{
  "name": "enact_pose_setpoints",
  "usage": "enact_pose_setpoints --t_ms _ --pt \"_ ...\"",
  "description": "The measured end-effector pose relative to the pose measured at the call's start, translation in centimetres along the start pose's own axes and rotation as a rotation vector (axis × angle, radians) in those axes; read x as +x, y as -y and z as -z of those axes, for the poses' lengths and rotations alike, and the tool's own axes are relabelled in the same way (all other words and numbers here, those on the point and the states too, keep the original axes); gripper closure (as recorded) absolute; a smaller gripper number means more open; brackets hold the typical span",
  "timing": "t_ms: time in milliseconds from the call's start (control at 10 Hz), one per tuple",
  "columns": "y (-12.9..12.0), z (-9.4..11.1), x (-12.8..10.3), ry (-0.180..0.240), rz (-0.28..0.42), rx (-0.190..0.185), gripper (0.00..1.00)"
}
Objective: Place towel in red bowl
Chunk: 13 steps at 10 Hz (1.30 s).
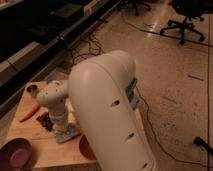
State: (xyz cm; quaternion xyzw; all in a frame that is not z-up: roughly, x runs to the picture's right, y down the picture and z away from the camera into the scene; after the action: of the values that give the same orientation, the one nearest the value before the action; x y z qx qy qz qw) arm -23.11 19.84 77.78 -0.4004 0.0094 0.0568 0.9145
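Note:
The towel, a rumpled grey-blue cloth, lies on the wooden table at its middle. My gripper hangs from the white wrist and points straight down onto the towel. The red bowl shows only as an orange-red sliver just right of the towel. The rest of it is hidden behind my large white arm.
A purple-maroon bowl sits at the table's front left corner. An orange carrot and a dark bunch of grapes lie left of the gripper. A small can stands at the back left. A green object peeks out behind the arm. Office chairs stand far back on the floor.

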Motion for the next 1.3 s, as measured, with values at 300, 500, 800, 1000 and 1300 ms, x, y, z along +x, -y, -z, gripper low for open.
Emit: enact_pose_setpoints --t_ms 300,500,800,1000,1300 --pt "1.0 7.2 3.6 0.135 -0.046 0.016 1.00" --pt "1.3 11.8 6.0 0.258 -0.054 0.013 1.00" --pt "-0.5 15.8 7.7 0.305 -0.054 -0.014 1.00" --pt "-2.8 15.9 8.9 0.294 -0.052 -0.052 1.00" --pt "-5.7 12.3 10.7 0.161 -0.084 -0.095 1.00"
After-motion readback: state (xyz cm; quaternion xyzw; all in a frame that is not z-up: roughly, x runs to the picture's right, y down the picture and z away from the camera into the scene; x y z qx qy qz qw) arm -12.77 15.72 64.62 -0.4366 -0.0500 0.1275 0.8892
